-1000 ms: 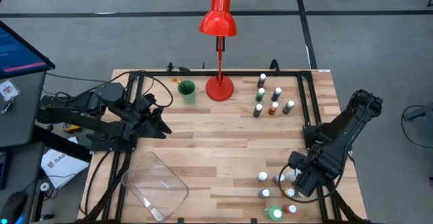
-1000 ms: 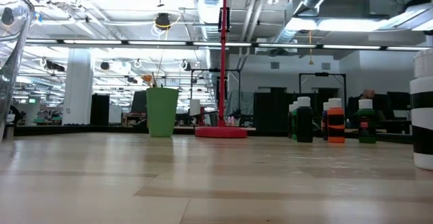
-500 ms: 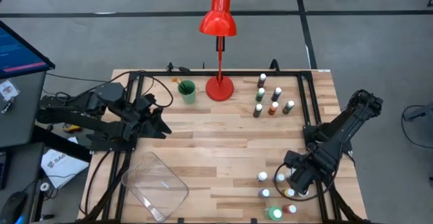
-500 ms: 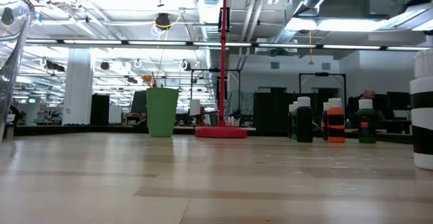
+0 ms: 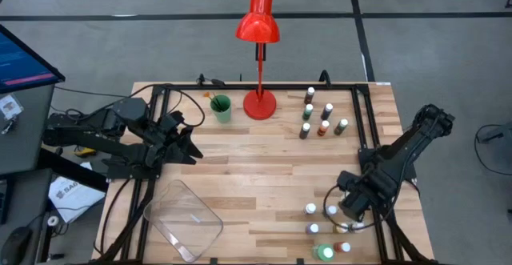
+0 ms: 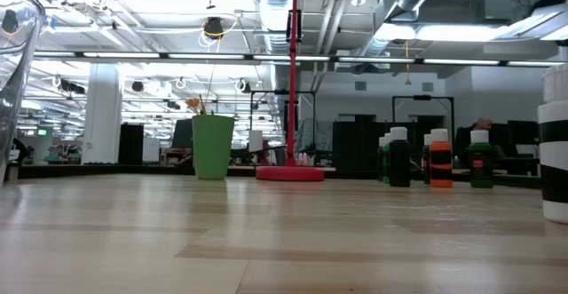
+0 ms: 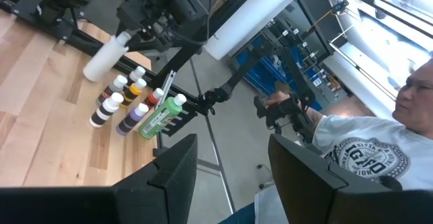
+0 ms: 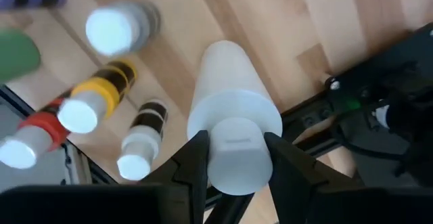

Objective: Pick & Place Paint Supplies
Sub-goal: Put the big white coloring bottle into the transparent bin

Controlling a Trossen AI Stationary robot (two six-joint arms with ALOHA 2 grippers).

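Note:
Near the table's right front corner my right gripper [image 5: 350, 205] points down, shut on a plain white bottle [image 8: 226, 88]. Around it stand several small white-capped paint bottles [image 5: 310, 209] and a larger green bottle [image 5: 324, 251]. A second group of paint bottles [image 5: 322, 129] stands upright at the far right. The green cup [image 5: 221, 107] at the back holds thin brushes. My left gripper [image 7: 230, 176] waits open and level over the table's left side with nothing between its fingers. My right gripper pinches the white bottle's cap [image 8: 237, 143] between its two fingers [image 8: 196, 160], coming from above and pointing down. The bottle stays upright below the fingers. Whether its base is clear of the table I cannot tell.
A clear plastic tray [image 5: 184, 217] lies at the front left. A red desk lamp [image 5: 260, 101] stands at the back centre next to the cup. Dark frame rails [image 5: 362, 121] run along the table's sides. A person [image 7: 379, 149] sits beyond the table's right edge.
My right gripper has shifted a little toward the table's left and far edge, still pointing down among the near bottles.

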